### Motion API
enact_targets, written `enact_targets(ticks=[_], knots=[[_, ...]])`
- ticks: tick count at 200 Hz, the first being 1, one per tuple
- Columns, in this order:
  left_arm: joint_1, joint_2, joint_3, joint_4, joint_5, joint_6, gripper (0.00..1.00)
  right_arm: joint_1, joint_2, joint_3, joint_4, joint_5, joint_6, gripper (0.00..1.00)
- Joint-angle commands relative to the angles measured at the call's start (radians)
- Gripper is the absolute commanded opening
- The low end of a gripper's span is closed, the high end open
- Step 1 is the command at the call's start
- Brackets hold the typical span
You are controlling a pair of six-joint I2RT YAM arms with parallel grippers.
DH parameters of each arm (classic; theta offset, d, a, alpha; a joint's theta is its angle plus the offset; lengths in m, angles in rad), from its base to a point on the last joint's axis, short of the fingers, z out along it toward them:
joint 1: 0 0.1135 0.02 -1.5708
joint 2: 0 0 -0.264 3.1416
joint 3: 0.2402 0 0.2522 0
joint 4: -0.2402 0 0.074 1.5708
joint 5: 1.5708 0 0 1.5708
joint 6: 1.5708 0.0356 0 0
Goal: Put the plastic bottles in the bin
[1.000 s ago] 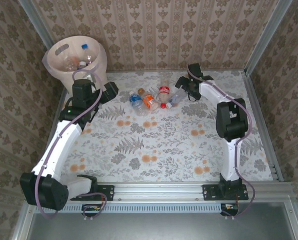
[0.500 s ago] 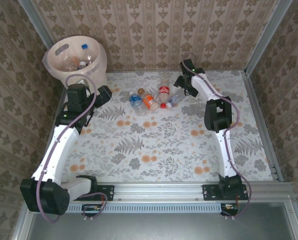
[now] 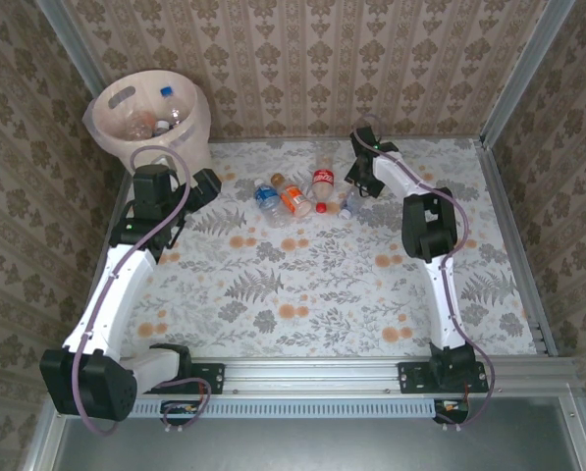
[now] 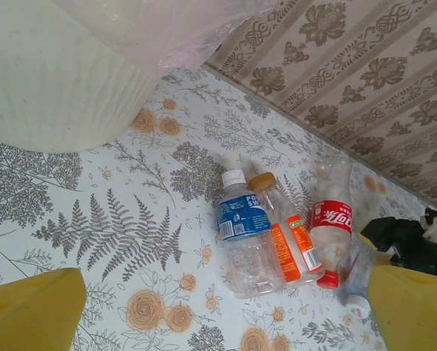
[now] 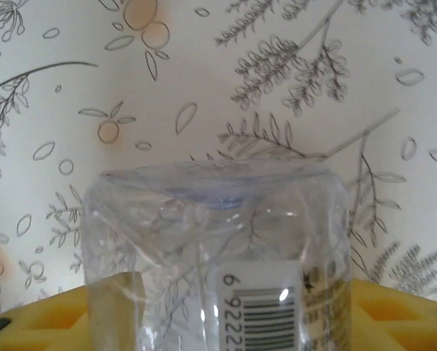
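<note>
The round cream plastic bin [image 3: 104, 126] stands at the far left corner of the desk [image 3: 322, 285], with the left tool [image 3: 212, 182] released nearby. Near the far edge, the right tool [image 3: 357, 188] appears clenched on a small clear plastic bottle [image 5: 218, 219]. This looks like the pick-up step, and next comes lifting the bottle and carrying it to the bin.

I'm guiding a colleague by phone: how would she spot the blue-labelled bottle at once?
From the round cream plastic bin in the far left corner, look right to the clear plastic bottles lying clustered on the floral table. The blue-labelled bottle is the leftmost: white cap; its neighbours wear orange and red labels.
</note>
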Motion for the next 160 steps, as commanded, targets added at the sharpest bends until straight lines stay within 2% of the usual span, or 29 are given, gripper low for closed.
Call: enact_targets(ticks=[1, 29, 52, 83, 105, 130, 160], knots=[[0.008, 0.007, -0.010, 0.002, 0.015, -0.017, 1.00, -0.011, -0.115, -0.138, 0.103, -0.034, 0.004, 0.58], [0.007, 0.010, -0.021, 0.040, 0.060, -0.008, 1.00, -0.015, -0.244, -0.311, 0.188, -0.037, -0.051, 0.57], [0.002, 0.010, -0.050, 0.112, 0.140, 0.006, 1.00, -0.015, -0.384, -0.498, 0.342, -0.068, -0.080, 0.56], [-0.022, 0.014, -0.083, 0.189, 0.227, 0.041, 1.00, -0.015, -0.558, -0.739, 0.526, -0.147, -0.090, 0.54], [-0.049, 0.028, -0.100, 0.246, 0.280, 0.059, 1.00, -0.015, -0.665, -0.877, 0.657, -0.272, -0.124, 0.54], [-0.089, 0.067, -0.105, 0.296, 0.335, 0.077, 1.00, -0.014, -0.764, -1.023, 0.813, -0.362, -0.058, 0.46], [-0.160, 0.130, -0.100, 0.360, 0.393, 0.102, 1.00, -0.012, -0.855, -1.159, 1.003, -0.414, 0.063, 0.46]])
